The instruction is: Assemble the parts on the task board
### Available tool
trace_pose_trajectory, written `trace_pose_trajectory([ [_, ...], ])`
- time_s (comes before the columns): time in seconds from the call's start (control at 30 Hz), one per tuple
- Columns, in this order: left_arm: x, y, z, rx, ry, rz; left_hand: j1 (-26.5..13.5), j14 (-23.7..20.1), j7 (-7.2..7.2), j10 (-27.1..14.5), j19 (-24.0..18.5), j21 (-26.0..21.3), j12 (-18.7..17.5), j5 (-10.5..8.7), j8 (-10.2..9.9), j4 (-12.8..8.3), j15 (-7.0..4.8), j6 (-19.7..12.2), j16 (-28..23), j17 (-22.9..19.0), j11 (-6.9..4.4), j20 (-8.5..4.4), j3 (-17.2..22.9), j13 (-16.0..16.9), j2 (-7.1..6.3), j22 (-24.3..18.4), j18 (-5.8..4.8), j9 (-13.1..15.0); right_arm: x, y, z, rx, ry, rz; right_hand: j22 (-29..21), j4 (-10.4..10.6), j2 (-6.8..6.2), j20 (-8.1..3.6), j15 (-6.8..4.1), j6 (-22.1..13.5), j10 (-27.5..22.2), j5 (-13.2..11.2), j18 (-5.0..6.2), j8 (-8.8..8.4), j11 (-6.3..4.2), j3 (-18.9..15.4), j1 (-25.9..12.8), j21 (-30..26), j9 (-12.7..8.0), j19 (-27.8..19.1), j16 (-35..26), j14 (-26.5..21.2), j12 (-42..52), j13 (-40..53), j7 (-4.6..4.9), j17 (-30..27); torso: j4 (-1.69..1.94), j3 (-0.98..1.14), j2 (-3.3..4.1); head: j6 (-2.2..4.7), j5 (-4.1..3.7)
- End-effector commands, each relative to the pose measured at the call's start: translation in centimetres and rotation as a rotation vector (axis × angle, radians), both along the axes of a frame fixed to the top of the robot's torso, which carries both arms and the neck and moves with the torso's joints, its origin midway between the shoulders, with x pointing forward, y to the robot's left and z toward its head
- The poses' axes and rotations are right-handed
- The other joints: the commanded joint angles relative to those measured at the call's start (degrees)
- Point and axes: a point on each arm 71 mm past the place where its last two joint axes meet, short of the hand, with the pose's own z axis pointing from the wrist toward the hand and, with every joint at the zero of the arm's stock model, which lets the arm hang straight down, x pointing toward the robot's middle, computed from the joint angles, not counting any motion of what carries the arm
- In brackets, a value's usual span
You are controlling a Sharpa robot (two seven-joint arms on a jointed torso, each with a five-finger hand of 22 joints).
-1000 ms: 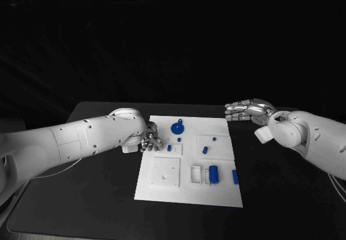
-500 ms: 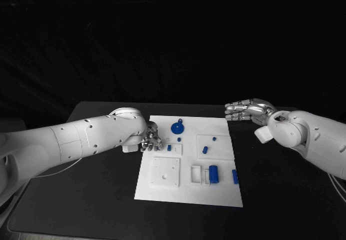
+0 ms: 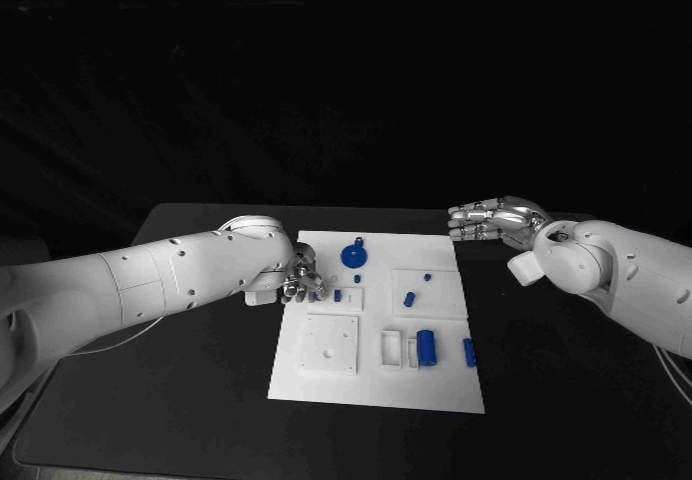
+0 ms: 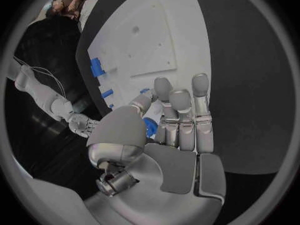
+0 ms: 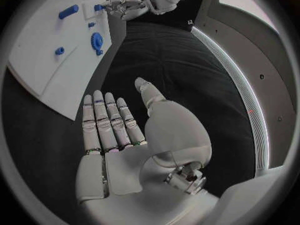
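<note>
Bench: black bench (image 3: 159,400) with bare dark surface showing to the left, right and near side of the board.
Task board: white task board (image 3: 378,385) lies in the middle of the bench, long side running near to far; its left edge passes just beside the left hand, and its far right corner is near the right hand.
Left hand: left hand (image 3: 300,280) sits at the board's left edge, about midway along the far half; its fingers (image 4: 180,110) lie close side by side, reaching over the white plate, with a small part held.
Right hand: right hand (image 3: 488,221) hovers off the board's far right corner above bare bench; its fingers (image 5: 106,120) are straight and slightly spread, palm bare, holding nothing.
Round part: blue round part (image 3: 355,257) with a small knob lies on the far part of the board, right of the left hand and apart from it.
Small pegs: one short blue peg (image 3: 339,295) lies just beside the left fingers; another small blue piece (image 3: 410,298) lies toward the middle right.
Near parts: a blue cylinder (image 3: 428,346) rests beside the white holders on the near right, with a thin blue bar (image 3: 470,352) beside the right edge.
Square plate: raised white square (image 3: 332,344) on the near left of the board, close to the left hand, well apart from the right.
</note>
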Motion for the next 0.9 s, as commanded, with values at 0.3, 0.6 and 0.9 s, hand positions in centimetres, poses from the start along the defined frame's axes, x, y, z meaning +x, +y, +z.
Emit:
trace_pose_trajectory([
  [0.3, -0.34, -1.08, -0.4, -0.021, 0.035, -0.015, -0.96, 0.2, -5.61, 2.58, -0.14, 0.02, 0.88, -1.25, -3.39, -1.33, -0.12, 8.14, 0.34, 0.13, -0.43, -0.02, 3.15, -0.57, -0.05, 0.93, 0.38, 3.3, -0.05, 0.24, 0.02, -0.002, -0.004, 0.018, 0.0, 0.05, 0.36, 0.06, -0.12, -0.31, -0.03, 0.27, -0.22, 0.06, 0.11, 0.42, -0.04, -0.05, 0.05, -0.51, -0.11, -0.06, -0.12, -0.08, -0.03, 0.06, -0.07, 0.0, 0.0, 0.03, -0.06],
  [0.6, -0.16, -1.11, -0.39, -0.02, 0.029, -0.006, -1.77, 0.24, -5.62, 2.62, -0.17, -0.05, 1.45, -1.13, -6.36, -1.26, 0.08, 10.31, 0.17, 0.19, -0.03, 0.3, 3.12, -1.05, 0.24, 0.94, 0.68, 4.38, -0.05, 0.18, 0.02, -0.003, -0.004, 0.017, 0.0, 0.01, 0.32, 0.06, -0.15, -0.34, -0.05, 0.26, -0.22, 0.06, 0.1, 0.51, 0.07, -0.06, 0.05, -0.55, -0.11, -0.09, -0.12, -0.08, -0.04, 0.06, -0.03, -0.02, -0.05, 0.03, -0.25],
  [0.9, 0.2, -0.67, -0.27, -0.017, 0.004, 0.023, -1.01, 0.24, -5.82, 2.6, 0.0, -0.41, 1.23, -8.06, -6.4, 2.19, -0.06, 9.87, -0.17, 0.06, -0.06, 0.15, -0.36, -0.99, -0.97, 0.77, 0.47, 5.02, -0.04, 0.16, 0.01, -0.003, -0.005, 0.017, 0.0, 0.01, 0.32, 0.06, -0.15, -0.34, -0.05, 0.26, -0.22, 0.06, 0.1, 0.51, 0.07, -0.06, 0.05, -0.55, -0.11, -0.09, -0.12, -0.08, -0.04, 0.06, 0.03, -0.04, -0.01, 0.16, -0.38],
])
